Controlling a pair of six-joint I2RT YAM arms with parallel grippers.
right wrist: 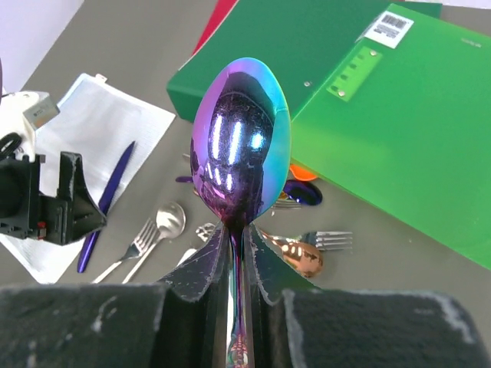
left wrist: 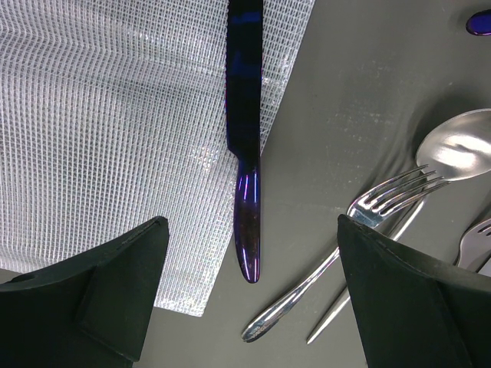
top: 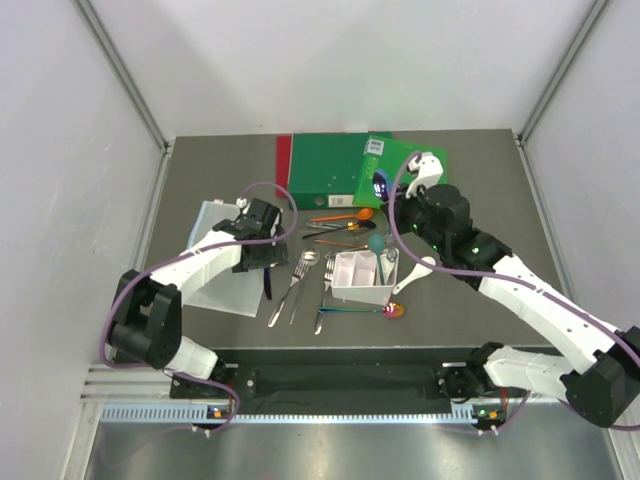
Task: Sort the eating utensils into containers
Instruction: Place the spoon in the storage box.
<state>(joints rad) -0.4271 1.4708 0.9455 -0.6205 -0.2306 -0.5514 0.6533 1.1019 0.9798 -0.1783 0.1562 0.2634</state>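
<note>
L fingers [left wrist: 115,284] wide, straddling knife [left wrist: 244,115], which lies half on sheet [left wrist: 115,115] twd table [top: 480,200] left edge. Lower square, pinch handle, don't snag sheet. R fingers [right wrist: 203,272] clamp spoon [right wrist: 242,138] by bin [top: 360,293]; release low into compartment.

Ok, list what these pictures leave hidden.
Right wrist view: spoon handle, clamped inside the right claw.
Left wrist view: knife top end, cut by the upper edge.
Top view: bin contents, too small to sort out.
</note>
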